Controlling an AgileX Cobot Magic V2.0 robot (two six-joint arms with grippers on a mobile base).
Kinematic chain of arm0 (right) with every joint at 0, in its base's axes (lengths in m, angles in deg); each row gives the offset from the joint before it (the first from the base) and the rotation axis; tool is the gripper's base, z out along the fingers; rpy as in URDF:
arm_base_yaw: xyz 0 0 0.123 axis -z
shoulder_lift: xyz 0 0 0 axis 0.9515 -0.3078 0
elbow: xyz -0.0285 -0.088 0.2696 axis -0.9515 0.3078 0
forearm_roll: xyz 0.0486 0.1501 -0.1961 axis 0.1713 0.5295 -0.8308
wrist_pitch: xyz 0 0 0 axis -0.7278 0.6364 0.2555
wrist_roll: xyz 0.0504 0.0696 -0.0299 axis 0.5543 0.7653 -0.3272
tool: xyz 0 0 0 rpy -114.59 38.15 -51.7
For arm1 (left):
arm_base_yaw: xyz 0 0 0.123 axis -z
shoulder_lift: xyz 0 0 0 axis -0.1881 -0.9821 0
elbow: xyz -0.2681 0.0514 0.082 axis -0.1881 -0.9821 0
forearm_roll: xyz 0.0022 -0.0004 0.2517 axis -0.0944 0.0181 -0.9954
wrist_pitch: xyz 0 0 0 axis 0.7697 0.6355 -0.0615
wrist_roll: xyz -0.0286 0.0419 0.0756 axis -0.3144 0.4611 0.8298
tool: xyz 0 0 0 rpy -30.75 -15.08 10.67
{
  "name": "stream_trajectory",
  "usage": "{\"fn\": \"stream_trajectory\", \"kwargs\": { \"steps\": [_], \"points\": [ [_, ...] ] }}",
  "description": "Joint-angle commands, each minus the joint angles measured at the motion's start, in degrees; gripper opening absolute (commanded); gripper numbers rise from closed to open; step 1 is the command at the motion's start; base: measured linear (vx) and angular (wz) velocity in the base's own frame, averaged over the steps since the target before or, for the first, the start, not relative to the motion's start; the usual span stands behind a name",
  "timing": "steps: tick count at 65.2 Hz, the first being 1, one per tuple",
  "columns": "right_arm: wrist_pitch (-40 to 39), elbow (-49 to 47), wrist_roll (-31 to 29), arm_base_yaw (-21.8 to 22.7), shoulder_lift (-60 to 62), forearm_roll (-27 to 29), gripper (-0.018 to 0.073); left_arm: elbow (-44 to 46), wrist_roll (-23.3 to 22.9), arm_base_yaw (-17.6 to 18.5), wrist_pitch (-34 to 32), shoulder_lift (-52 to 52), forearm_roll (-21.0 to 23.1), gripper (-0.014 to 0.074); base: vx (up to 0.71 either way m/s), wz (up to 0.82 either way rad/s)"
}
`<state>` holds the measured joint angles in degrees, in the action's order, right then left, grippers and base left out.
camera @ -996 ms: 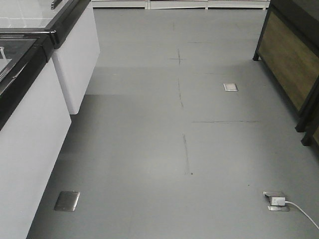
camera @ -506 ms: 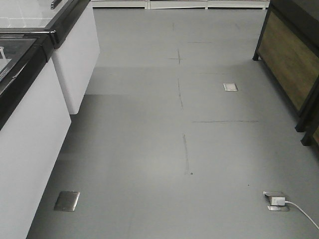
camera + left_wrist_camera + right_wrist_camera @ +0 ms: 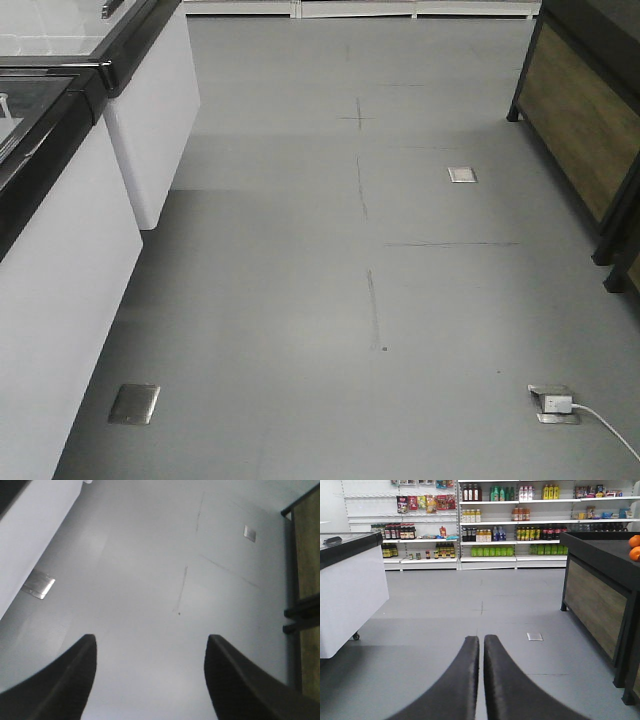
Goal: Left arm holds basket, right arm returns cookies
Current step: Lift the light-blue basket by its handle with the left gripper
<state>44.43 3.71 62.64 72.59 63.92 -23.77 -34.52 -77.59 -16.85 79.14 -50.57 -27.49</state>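
The basket and the cookies are out of view in every frame. My left gripper (image 3: 150, 642) is open over bare grey floor, its two black fingers (image 3: 75, 680) spread wide with nothing between them. My right gripper (image 3: 481, 640) is shut, its black fingers (image 3: 500, 680) nearly touching and holding nothing; it points level down the aisle toward the far shelves. The front-facing view shows neither arm.
A white chest freezer (image 3: 60, 250) with a black rim lines the left. A dark wood-panelled stand (image 3: 585, 130) carrying oranges (image 3: 634, 547) stands right. Stocked shelves (image 3: 520, 525) fill the far wall. Metal floor plates (image 3: 134, 403), a socket with white cable (image 3: 555, 403).
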Motion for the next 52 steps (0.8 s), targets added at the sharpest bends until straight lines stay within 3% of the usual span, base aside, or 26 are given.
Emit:
{"fn": "stream_trajectory", "kwargs": {
  "steps": [1, 14, 30, 38, 52],
  "points": [
    [-4.2, 1.0, -0.6, 0.1, 0.8, -0.5, -0.0011, 6.5, 0.2, -5.8, 0.8, 0.4, 3.0, 0.0439, 0.0, 0.0],
    [-4.2, 1.0, -0.6, 0.1, 0.8, -0.5, -0.0011, 14.3, 11.6, -22.5, 5.4, -0.4, 13.3, 0.0439, 0.0, 0.0],
    [-4.2, 1.0, -0.6, 0.1, 0.8, -0.5, -0.0011, 21.4, 19.8, -40.9, 12.8, -5.7, 28.6, 0.0439, 0.0, 0.0],
    [-4.2, 1.0, -0.6, 0.1, 0.8, -0.5, -0.0011, 22.6, 22.4, -46.3, 12.1, -8.5, 34.6, 0.044, 0.0, 0.0],
    [-4.2, 1.0, -0.6, 0.1, 0.8, -0.5, -0.0011, 26.8, 26.8, -52.6, 11.7, -16.5, 44.2, 0.0444, 0.0, 0.0]
  ]
}}
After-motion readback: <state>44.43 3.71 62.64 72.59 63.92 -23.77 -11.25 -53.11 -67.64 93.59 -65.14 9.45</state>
